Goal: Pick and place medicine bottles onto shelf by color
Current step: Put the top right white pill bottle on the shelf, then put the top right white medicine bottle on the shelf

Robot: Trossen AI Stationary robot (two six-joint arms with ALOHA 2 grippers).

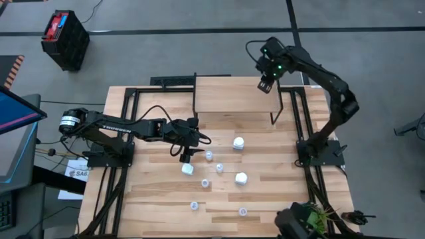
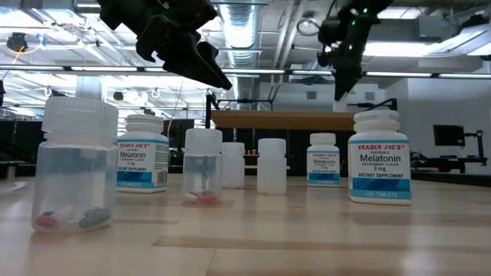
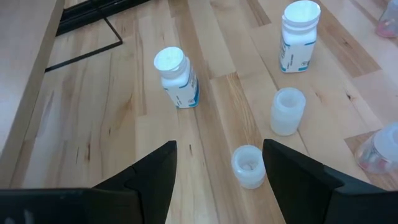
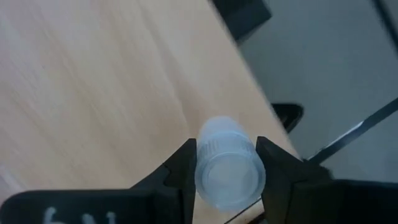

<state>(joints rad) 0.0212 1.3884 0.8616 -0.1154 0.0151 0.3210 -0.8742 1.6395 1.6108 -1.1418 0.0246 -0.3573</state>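
My right gripper [image 1: 265, 85] is shut on a translucent bottle [image 4: 229, 169] over the right part of the shelf [image 1: 226, 95], a light wooden top on thin black legs. My left gripper [image 1: 188, 154] is open and hangs above the table's middle [image 2: 205, 67]. In the left wrist view [image 3: 217, 171] a translucent bottle [image 3: 249, 165] stands on the table beyond its fingertips, untouched. White bottles [image 1: 238, 142] [image 1: 188, 168] [image 1: 241, 178] and several translucent ones [image 1: 219, 167] stand upright on the slatted tabletop. My right gripper pinches the translucent bottle's ribbed cap end [image 4: 214, 149] between its two fingers, one on each side. The fingers come from above, pointing down. The bottle points away from the fingers toward the shelf top [image 4: 93, 81]; whether its bottom touches the shelf I cannot tell.
The shelf's black legs [image 1: 282, 106] stand at the table's far middle. Black frame rails [image 1: 126, 119] run along both table sides. Two translucent bottles [image 1: 194, 206] [image 1: 243, 212] stand near the front edge. A black crate [image 1: 65, 38] sits on the floor.
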